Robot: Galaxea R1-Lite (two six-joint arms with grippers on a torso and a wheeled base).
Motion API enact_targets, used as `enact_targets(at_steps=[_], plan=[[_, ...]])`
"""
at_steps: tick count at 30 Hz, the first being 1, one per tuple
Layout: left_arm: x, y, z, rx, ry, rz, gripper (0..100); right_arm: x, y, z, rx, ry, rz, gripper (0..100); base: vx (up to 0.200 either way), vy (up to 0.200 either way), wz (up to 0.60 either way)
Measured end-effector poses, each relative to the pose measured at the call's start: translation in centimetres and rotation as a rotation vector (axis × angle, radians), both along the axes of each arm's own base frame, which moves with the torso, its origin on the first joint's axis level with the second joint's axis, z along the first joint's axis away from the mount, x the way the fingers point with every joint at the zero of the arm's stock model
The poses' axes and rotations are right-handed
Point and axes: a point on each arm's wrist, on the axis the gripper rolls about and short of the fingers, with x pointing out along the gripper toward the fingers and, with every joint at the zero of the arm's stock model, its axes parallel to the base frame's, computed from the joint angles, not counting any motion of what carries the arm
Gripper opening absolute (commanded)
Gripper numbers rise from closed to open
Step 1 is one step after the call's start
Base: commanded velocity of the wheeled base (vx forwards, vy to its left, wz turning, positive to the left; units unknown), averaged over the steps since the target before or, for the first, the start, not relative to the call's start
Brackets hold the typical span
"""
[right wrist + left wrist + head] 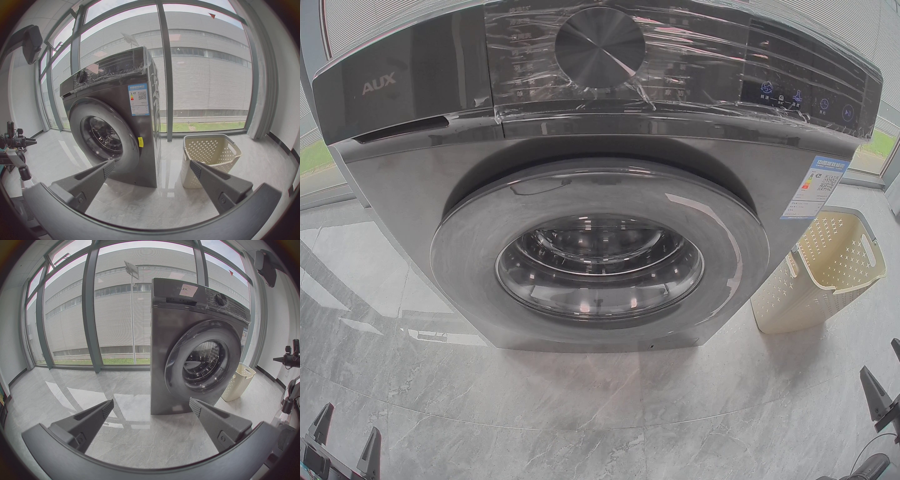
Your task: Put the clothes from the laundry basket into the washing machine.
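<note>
Laundry basket [215, 151] stands ahead of right gripper [150, 164], beside washing machine [103, 134].

grey front-load washing machine [487, 187] upright on floor [581, 400], round glass door [600, 265] shut. cream perforated laundry basket [831, 275] upright just beside its right side.

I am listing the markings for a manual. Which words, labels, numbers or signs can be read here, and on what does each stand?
Washing machine, upper left panel: a brand logo, not quoted.
Control panel: lit icons, captions too small.
Blue-topped label: print and code too small.
Yellow sticker: unreadable.
Laundry basket: no text.
</note>
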Motion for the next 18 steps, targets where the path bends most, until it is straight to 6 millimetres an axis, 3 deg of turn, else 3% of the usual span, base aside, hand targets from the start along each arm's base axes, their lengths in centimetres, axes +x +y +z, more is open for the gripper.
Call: enact_targets(at_steps=[8, 18], plan=[[0.0, 0.0, 0.0, 0.000, 0.000, 0.000, 100, -2.5, -0.3, -1.7, -0.010, -0.048, -0.074, 100, 0.000, 0.000, 0.00], [0.0, 0.0, 0.0, 0.000, 0.000, 0.000, 100, -3.6, -0.3, -3.4, -0.012, -0.048, -0.131, 100, 0.000, 0.000, 0.00]])
